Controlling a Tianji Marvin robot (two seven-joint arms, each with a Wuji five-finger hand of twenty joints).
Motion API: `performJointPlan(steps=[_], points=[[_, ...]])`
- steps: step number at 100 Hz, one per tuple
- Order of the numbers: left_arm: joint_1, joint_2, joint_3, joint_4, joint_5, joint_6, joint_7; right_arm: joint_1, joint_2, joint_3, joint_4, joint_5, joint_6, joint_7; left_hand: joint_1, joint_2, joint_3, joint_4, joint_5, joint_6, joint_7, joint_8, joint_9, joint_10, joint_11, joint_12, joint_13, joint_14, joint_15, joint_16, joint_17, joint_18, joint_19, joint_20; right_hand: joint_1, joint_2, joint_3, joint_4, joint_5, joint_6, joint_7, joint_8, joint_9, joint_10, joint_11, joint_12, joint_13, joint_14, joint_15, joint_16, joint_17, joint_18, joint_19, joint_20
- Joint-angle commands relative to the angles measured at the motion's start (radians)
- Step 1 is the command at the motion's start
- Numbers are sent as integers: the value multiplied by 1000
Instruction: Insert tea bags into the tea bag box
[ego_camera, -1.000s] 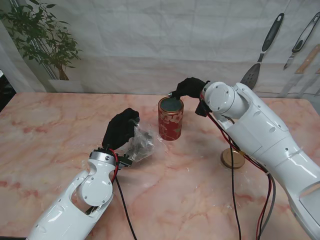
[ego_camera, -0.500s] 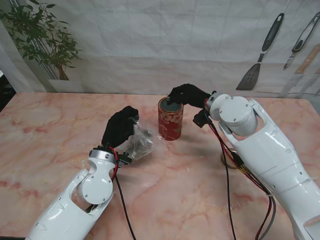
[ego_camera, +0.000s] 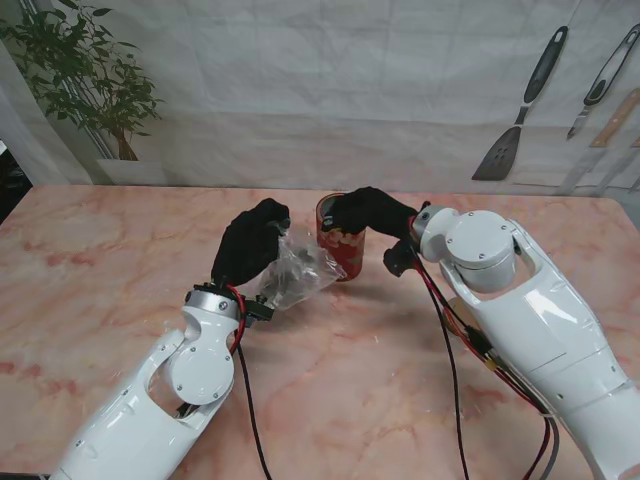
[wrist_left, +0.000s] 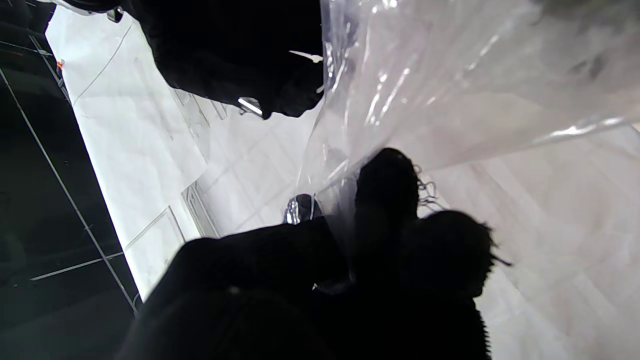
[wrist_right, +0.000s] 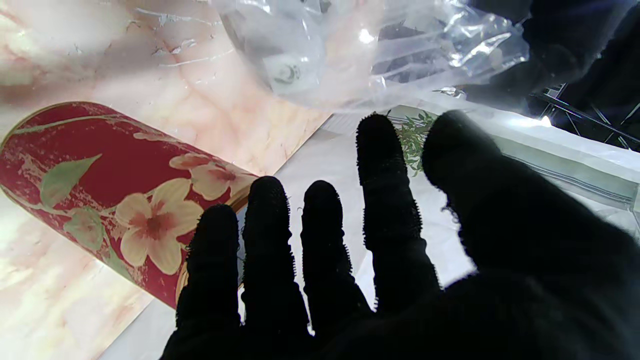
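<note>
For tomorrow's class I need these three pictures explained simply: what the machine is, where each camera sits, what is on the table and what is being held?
It is a robot with two white arms ending in black-gloved, five-fingered hands. The wide picture comes from a camera on the robot's stand, looking down at a pink marble table. The other two come from cameras on the wrists, looking along the fingers, and they appear upside down.

On the table stands a red flowered tin, the tea box. The left hand pinches a crinkled clear plastic bag, lifted beside the tin. The right hand rests against the tin's top edge with fingers spread; whether it grips is unclear. Kitchen tools hang on the back wall, and a plant stands in the far left corner.
</note>
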Motion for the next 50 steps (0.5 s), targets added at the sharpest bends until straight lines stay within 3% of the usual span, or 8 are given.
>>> performJointPlan(steps=[1, 39, 50], points=[[-13, -4, 6, -16, 1, 0, -10, -16, -5, -4, -15, 8, 5, 10, 104, -22, 102, -7, 3, 13, -8, 6, 25, -34, 39, 23, 34, 73, 59, 12, 26, -150, 67, 20, 35, -1, -8, -29, 30, 4, 25, -30, 17, 2, 32, 15, 14, 7, 35, 18, -3, 11, 36, 4], [-62, -16, 59, 18, 6, 0, 16, -54, 1, -1, -28, 69, 41, 53, 101, -12, 97, -6, -4, 4, -7, 10, 17, -45, 43, 21, 29, 63, 52, 7, 25, -157, 61, 17, 104, 43, -43, -37, 36, -9, 77, -112, 16, 9, 59, 38, 3, 11, 31, 21, -18, 10, 37, 1], [-74, -21, 70, 31, 2, -1, 25, -63, -1, 9, -12, 123, 40, 74, 103, -8, 90, -6, -5, 0, -5, 11, 14, -49, 43, 23, 22, 63, 41, 3, 22, -154, 47, 11, 118, 51, -56, -36, 33, -10, 85, -122, 0, 11, 65, 45, -15, 9, 26, 20, -31, 2, 30, -2]])
